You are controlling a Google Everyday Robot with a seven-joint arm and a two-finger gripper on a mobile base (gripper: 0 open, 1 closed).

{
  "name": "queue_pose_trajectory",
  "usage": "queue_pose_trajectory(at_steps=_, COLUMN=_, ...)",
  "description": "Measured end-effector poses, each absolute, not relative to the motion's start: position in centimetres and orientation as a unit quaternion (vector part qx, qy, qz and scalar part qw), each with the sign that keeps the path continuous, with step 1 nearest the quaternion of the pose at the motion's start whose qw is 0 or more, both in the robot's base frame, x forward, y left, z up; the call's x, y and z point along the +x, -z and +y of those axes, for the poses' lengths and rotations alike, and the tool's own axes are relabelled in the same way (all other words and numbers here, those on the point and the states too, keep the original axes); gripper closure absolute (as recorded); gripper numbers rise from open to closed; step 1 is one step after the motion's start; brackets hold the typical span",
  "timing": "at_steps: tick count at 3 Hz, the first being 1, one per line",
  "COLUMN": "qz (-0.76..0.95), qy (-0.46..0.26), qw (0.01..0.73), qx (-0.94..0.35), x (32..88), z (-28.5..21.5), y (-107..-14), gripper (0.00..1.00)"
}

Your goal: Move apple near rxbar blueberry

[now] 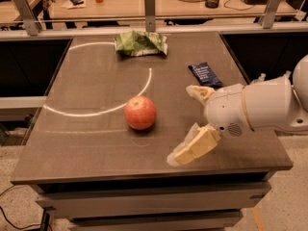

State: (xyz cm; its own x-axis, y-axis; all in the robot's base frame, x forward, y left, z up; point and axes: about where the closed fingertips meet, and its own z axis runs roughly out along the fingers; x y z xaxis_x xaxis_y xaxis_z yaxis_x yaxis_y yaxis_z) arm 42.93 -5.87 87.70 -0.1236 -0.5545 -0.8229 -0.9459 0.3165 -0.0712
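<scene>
The red-orange apple (140, 112) sits near the middle of the dark table (86, 143). The rxbar blueberry (205, 74), a flat navy-blue wrapper, lies to the apple's right and farther back. My gripper (190, 121) reaches in from the right on a white arm (260, 105), low over the table just right of the apple. It is open and empty. One tan finger (198, 92) is on the far side, close to the bar, and the other (193, 149) is near the table's front edge.
A wrinkled green-and-white snack bag (141, 43) lies at the back centre of the table. A white arc (120, 105) is marked on the tabletop. A railing and a desk with clutter stand behind the table.
</scene>
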Motion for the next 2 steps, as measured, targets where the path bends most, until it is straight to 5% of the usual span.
queue_pose_trajectory(at_steps=2, qz=0.711, qy=-0.245, qw=0.422, qx=-0.506, x=44.1, z=-3.0, y=-87.6, gripper=0.0)
